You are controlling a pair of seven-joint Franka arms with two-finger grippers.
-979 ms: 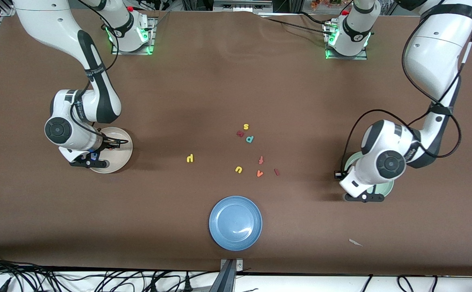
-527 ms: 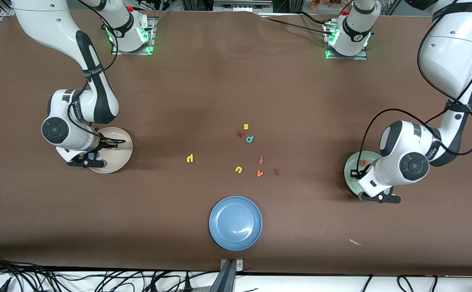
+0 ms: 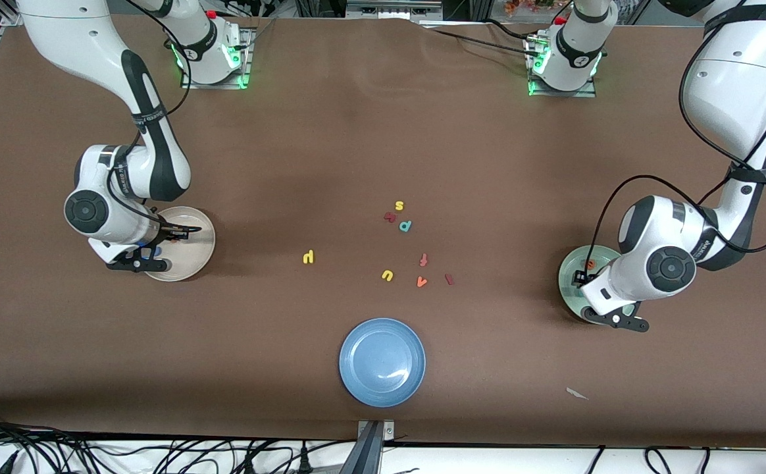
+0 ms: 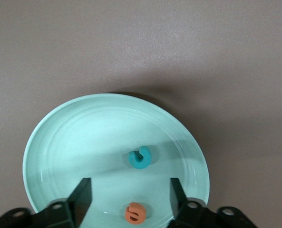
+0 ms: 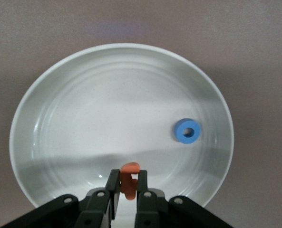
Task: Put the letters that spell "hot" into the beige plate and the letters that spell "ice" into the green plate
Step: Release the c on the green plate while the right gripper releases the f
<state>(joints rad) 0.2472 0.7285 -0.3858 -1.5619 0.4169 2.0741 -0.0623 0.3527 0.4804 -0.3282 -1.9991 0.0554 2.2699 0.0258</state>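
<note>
Brown table cover spans the whole front view, with a blue plate (image 3: 382,362) at six o'clock. At nine o'clock the right gripper (image 5: 127,192) hangs over the beige plate (image 3: 193,222), its fingers clamped on the orange t (image 5: 129,179); the blue o (image 5: 187,130) already lies in that plate. Near the centre the yellow h (image 3: 308,257) lies alone on the cloth, and toward three o'clock of it sit the spare letters and the dark red i (image 3: 449,279). At three o'clock the left gripper (image 4: 130,199) is over the green plate (image 4: 50,142). A couple of seconds ago its fingers were closed on something; now they stand apart, and the teal c (image 4: 139,158) lies loose in the plate beside the orange e (image 4: 134,212). Judged from this, "ice" lacks only the i, and "hot" awaits the t's release and the h.
</note>
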